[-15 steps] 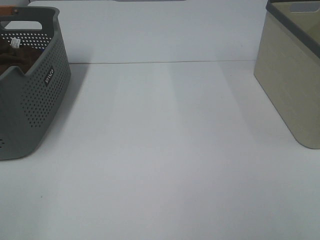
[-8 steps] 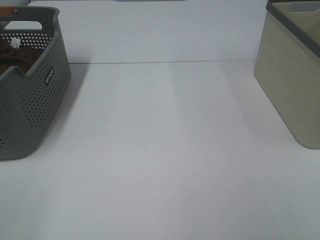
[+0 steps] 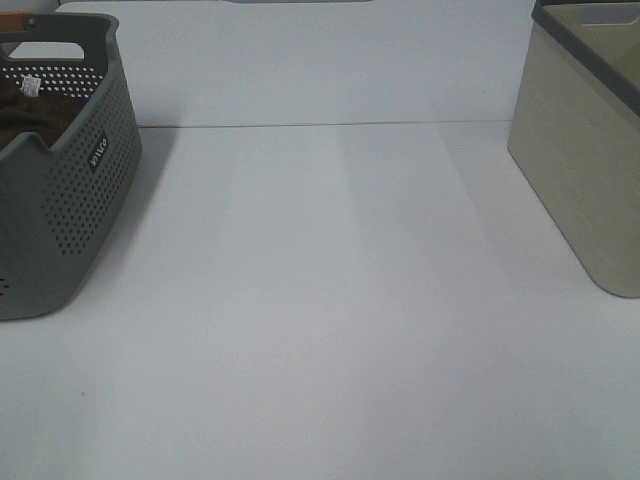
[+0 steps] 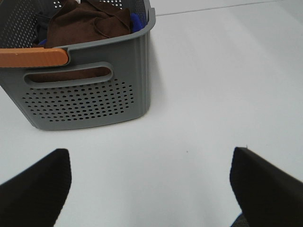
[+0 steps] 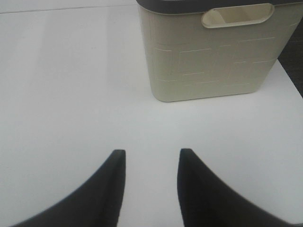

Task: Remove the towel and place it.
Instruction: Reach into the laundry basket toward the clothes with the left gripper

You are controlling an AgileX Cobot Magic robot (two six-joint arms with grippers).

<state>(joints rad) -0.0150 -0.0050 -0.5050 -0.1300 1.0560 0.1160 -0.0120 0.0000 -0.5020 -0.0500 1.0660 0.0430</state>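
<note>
White table (image 3: pixel 330 300) runs the full width in front of me. Beige bin (image 3: pixel 575 180) w/ a dark rim sits at the table's right edge, toward the far corner. Grey perforated basket (image 3: pixel 75 200) sits at the left edge, also toward the far side, well apart from the bin. The towel (image 4: pixel 90 23), dark brown, lies bunched inside the basket, not out yet. Left tool (image 4: pixel 149 156) hangs over the table near the basket's handle end, fingers spread wide, nothing btwn them. Right tool (image 5: pixel 151 153) faces the bin, fingers parted by a narrower gap, also gripping nothing. Orange grip (image 4: pixel 33 56) sits on the basket rim. A bit of blue fabric (image 4: pixel 136 21) lies beside the towel, and a small white tag (image 3: pixel 31 86) shows on it.
</note>
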